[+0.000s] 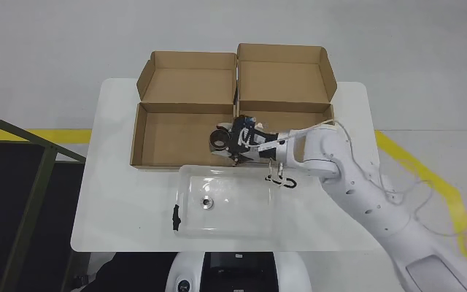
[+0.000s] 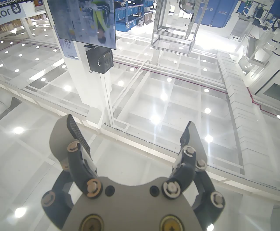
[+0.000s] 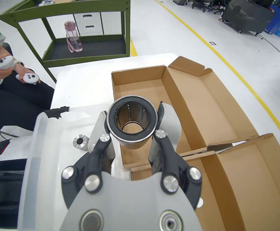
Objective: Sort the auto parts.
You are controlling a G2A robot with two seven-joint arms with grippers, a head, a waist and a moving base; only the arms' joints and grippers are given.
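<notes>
Holding bearing (image 3: 131, 141) in right tool (image 3: 132, 113) | white table (image 1: 109, 182) | yellow floor line (image 3: 218, 53)

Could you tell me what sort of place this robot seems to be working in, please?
Probably a robotics lab or factory-style test floor: yellow lane lines on a pale floor, a green metal rack near the white table, and the right gripper holding a linear bearing by open cardboard boxes.

On the white table (image 1: 109, 146), a left open brown cardboard box (image 1: 168, 139) and a right open brown cardboard box (image 1: 284, 86) sit side by side at the far side, touching. A clear plastic bin (image 1: 233, 219) lies just before them, with a small steel bushing (image 1: 208, 203) in its left half. The right gripper (image 1: 228, 140) holds a steel cylindrical bearing (image 1: 220, 137) over the left box's near right corner.
</notes>
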